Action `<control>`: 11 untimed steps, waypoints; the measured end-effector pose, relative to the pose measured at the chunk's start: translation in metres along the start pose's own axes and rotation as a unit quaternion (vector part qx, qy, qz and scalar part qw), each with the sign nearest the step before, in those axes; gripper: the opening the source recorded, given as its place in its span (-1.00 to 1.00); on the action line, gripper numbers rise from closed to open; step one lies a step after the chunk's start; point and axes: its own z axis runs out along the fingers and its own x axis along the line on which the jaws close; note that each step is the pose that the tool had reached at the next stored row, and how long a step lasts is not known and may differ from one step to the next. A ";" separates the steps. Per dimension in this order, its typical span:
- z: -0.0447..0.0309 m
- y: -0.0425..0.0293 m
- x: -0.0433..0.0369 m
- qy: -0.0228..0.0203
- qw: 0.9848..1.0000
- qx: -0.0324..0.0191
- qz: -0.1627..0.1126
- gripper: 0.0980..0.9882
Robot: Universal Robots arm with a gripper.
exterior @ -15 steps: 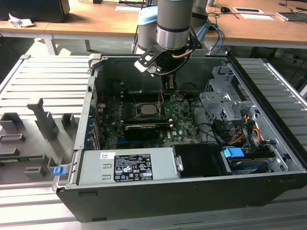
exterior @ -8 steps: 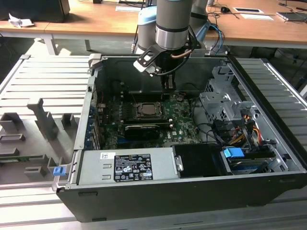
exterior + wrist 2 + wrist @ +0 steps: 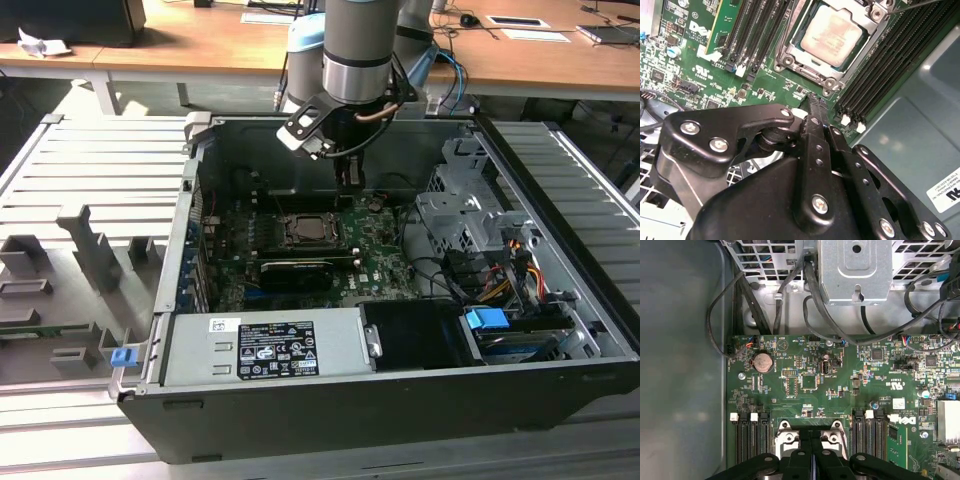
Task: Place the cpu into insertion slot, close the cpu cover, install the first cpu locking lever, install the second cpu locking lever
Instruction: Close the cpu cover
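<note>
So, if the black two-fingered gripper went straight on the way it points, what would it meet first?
Probably the green circuit board, just beside the rim of the dark-grey metal cpu cover, though depth is unclear.

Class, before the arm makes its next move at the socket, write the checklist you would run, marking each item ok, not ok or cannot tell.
1. The cpu sits flat in the insertion slot: ok.
2. The cpu cover lies down around the cpu, whose metal face shows through its window: ok.
3. Locking levers latched: cannot tell; one thin lever shows by the socket's corner.
4. The gripper is shut and holds nothing: ok.
5. The gripper appears raised and apart from the cover, over the green board beside the socket: ok.
</note>
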 end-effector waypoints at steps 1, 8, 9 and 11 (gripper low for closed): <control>0.0000 -0.0003 0.0000 0.000 1.000 0.000 0.000 -0.98; -0.0001 -0.0018 0.0000 0.000 1.000 0.000 0.000 -0.98; -0.0001 -0.0021 0.0000 0.000 1.000 0.000 0.000 -0.98; -0.0001 -0.0026 0.0000 0.000 1.000 0.000 0.000 -0.98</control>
